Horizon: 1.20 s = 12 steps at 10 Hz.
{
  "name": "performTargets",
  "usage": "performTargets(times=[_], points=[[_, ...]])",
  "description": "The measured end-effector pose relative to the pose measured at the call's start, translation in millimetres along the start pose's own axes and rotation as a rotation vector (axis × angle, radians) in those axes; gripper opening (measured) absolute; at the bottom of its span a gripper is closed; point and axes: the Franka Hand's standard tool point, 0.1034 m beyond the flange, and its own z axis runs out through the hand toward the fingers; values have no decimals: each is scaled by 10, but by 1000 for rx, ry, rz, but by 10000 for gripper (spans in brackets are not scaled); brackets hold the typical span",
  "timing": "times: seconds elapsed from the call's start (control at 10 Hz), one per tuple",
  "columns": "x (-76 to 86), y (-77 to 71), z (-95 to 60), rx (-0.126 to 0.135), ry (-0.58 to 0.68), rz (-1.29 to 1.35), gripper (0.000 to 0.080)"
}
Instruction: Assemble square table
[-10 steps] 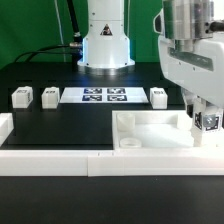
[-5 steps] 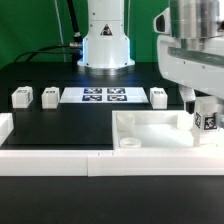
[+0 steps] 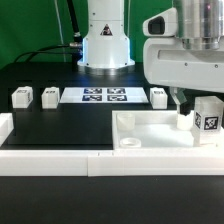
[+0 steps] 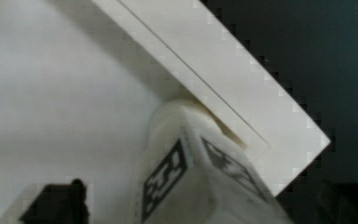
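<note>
Three of the small white legs lie loose in a row toward the back of the black table (image 3: 60,125). The first leg (image 3: 20,97) and the second leg (image 3: 49,96) are close together at the exterior view's left, and the third leg (image 3: 158,96) is at the far end of the marker board (image 3: 105,96), which lies flat between them. The fourth leg (image 3: 207,116) stands upright, tag facing out, on the square slab (image 3: 150,128) near its edge at the exterior view's right; whether it sits in a socket you cannot tell. The slab lies flat against the low white border wall (image 3: 50,160), which runs along the front and turns back at the left end. One round socket (image 3: 128,143) shows at the slab's near corner. Your gripper (image 3: 200,105) hangs over the fourth leg with its jaws spread wide. One dark finger (image 3: 181,100) is just beside the leg with a gap showing, and in the wrist view a fingertip (image 4: 60,203) likewise stands off the leg's tagged face, so nothing is clamped. Behind the table the arm's white base (image 3: 105,40) rises against a green backdrop, with a black cable (image 3: 30,48) at the exterior view's left.
</note>
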Motion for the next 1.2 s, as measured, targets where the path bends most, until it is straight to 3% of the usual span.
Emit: performTargets(times=[0.1,0.4,0.6,0.7,0.8,1.2], points=[[42,-36,-45,-17,18,-219,648],[71,-85,-69,-7,35,-406,648],[72,-84,-68,-7,35,-379,397],[82,-71,-70,-9,36,-371,397],[94,-49,-65,-8,36,-261,294],[106,4,-57,-16,25,133,294]])
